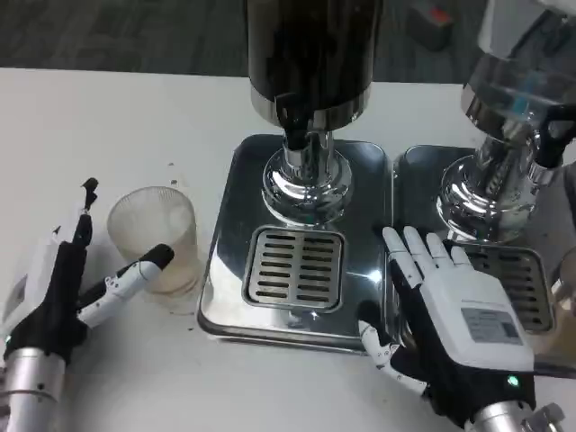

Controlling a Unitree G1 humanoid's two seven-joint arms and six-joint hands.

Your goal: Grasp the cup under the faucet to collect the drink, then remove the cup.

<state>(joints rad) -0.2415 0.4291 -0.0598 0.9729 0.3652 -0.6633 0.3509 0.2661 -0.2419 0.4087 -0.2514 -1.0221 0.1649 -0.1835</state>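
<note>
White table (108, 117), spread across the frame under everything. On it two steel dispenser bases side by side: nearer base (301, 243) at centre, carrying a dark tank (310, 45) on a chrome column (306, 180), with a black faucet (292, 121) jutting from the tank's foot. Slotted drip grate (295, 267) set into the front of that base, bare. Second base (504, 261) at right, touching the first along its edge, with its own chrome column (481, 198), a clear tank (526, 63) above it and another grate (513, 283) partly covered.

Right hand (454, 328) lying flat, back up, over the seam between the two bases, fingers (414, 256) stretched forward and apart, thumb (378, 346) out to the side near the front rim of the centre base; open, holding nothing.

Left hand (63, 288) at lower left on the table, turned edge-on, fingers pointing away from the robot, thumb (135, 279) reaching right with its black tip in front of the cup (155, 238), not touching it. Spread wide, not wrapped around anything.

Cup translucent, upright, on the table just left of the centre base, off the grate and not beneath the faucet. Contents hard to judge through the cloudy wall.
</note>
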